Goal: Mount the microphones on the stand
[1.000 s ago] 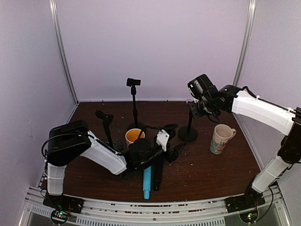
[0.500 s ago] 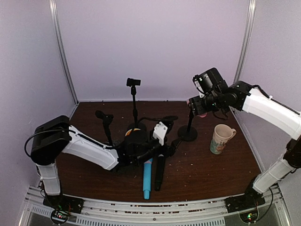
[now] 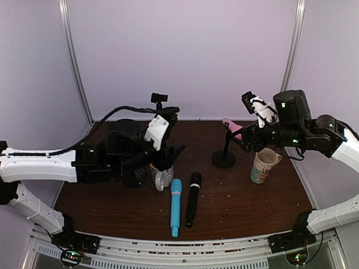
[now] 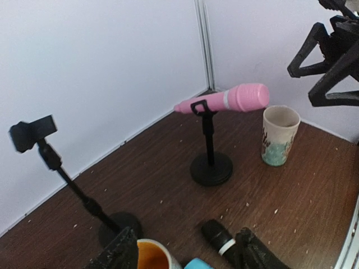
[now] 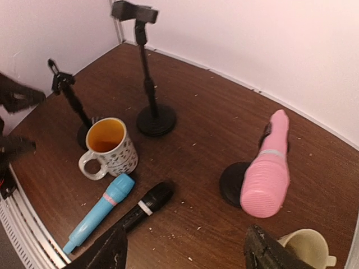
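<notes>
Claws first: my left claw point(image 4: 187, 246) is released, its fingers point(image 4: 120, 253) spread with nothing between them, and only their tips rise into the bottom edge of its own view. My right claw point(image 5: 187, 241) is spread and empty too, again with only the tips in its view. From above, the left hangs over the middle of the table point(image 3: 252, 207) and the right at 2 o'clock. Both are dark on dark there, and I cannot trace their fingers.

Pink mic point(image 3: 231, 127) sits clipped and tilted in the short stand point(image 3: 224, 158) at 2 o'clock. From above its head is partly hidden behind my right claw; my left wrist's view shows a gap between the two. Blue mic point(image 3: 175, 206) and black mic point(image 3: 192, 197) lie flat at 6 o'clock, side by side, near but apart, heads toward 12, on no stand.

Of the tall stand point(image 3: 159, 100) at 12 o'clock only the clip clears my left arm point(image 3: 67, 165) from above; post and base show in the wrist views. The bent stand point(image 5: 68, 92) shows only to my right wrist, its base partly hidden behind the orange mug point(image 3: 162, 178). From above, that mug is half covered by my left arm. The cream mug point(image 3: 263, 165) stands at 3 o'clock, cut off at the bottom edge of my right wrist's view.
</notes>
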Robot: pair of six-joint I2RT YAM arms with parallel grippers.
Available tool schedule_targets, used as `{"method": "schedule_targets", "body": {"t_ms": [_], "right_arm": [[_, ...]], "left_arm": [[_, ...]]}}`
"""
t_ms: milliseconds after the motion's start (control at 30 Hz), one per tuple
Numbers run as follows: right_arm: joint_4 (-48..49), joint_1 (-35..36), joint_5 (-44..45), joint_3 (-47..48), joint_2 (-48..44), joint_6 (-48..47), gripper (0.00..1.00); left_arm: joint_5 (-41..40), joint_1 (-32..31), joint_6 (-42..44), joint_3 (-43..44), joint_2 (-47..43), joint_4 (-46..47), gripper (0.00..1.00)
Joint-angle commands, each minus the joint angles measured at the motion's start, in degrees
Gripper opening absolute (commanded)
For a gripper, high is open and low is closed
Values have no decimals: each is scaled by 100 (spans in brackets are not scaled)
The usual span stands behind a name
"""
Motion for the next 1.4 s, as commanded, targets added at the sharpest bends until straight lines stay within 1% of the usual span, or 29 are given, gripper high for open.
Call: {"method": "schedule_targets", "body": {"t_ms": [0, 67, 167, 233, 267, 367, 467, 500, 567, 633, 767, 833, 933, 1033, 1167, 1267, 1367], "right_arm": [[772, 267, -804, -521, -118, -126, 72], [1158, 348, -1037, -811, -219, -106, 71], [1853, 431, -1252, -1327, -425, -99, 69], [1932, 434, -1307, -1421, -449, -104, 68], [1936, 450, -1308, -1451, -450, -129, 67], [2115, 463, -1243, -1619, -454, -141, 65], [2325, 478, -1362, -1770, -414, -69, 64], [2324, 482, -1398, -1769, -381, -63, 63], [2247, 490, -1400, -1729, -315, -82, 63], [2198, 501, -1372, -1742, -283, -98, 63], [2165, 514, -1356, -1759, -250, -63, 63], [2156, 523, -1331, -1773, -230, -67, 63], [2259, 534, -1379, -1796, -194, -92, 63], [2167, 556, -1467, -1646, -91, -98, 63], [2166, 588, -1556, -1611, -63, -133, 64], [2291, 607, -1659, -1612, -18, -137, 64], [2318, 621, -1744, -1511, 130, -153, 64]], "left_arm": [[-296, 17, -117, -206, -1141, -2121, 61], [-245, 22, -247, -336, -1670, -2557, 61], [-556, 39, -820, -882, -2315, -2941, 61], [-818, 77, -1227, -1448, -2650, -2855, 61], [-880, 120, -1349, -1764, -2789, -2642, 61], [-866, 394, -1339, -2791, -3116, -1466, 60], [-816, 832, -1169, -3624, -3150, -128, 59], [-838, 963, -1127, -3872, -3108, 395, 59], [-611, 1345, -1096, -4337, -2905, 1425, 59], [-393, 1680, -1098, -4754, -2484, 2337, 59], [72, 2060, -740, -4926, -1579, 3650, 59], [53, 2208, -628, -4858, -1103, 4011, 59], [52, 2429, -473, -4740, -394, 4804, 58], [344, 2685, -443, -4504, 240, 5361, 54], [667, 2960, -312, -4110, 938, 5840, 46], [762, 3103, -143, -3879, 1025, 5580, 42], [977, 3278, -45, -3958, 1095, 5961, 31]]}}
